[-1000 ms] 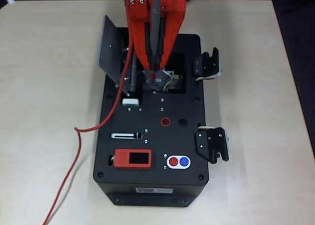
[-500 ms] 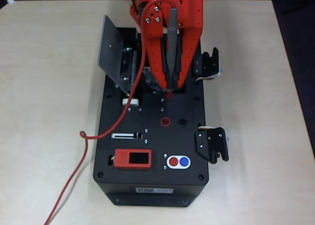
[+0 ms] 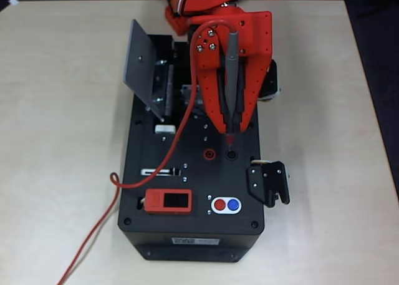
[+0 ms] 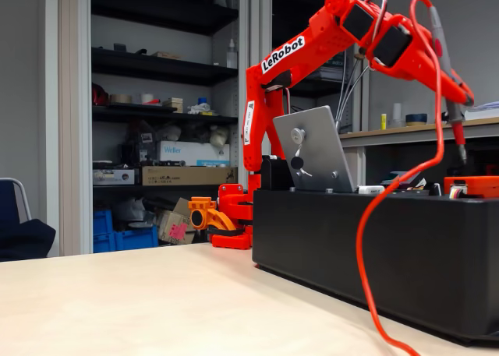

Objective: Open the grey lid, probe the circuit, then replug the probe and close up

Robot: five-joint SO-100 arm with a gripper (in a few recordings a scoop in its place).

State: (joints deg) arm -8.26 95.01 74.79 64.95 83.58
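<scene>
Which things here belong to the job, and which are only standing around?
Job: hinged light-grey metal lid, open; slim grey probe with red cable, in the orange gripper; black box.
Not used: orange display module; black side latch; red and blue buttons.

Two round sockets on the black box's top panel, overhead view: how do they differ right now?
The red-ringed round socket has a bright red collar; the black round socket is dark all over. The slim grey pen-shaped probe, held in the orange tool, hangs with its red tip just above the black socket; the red one lies to its left, uncovered. Both are similar in size, side by side.
</scene>
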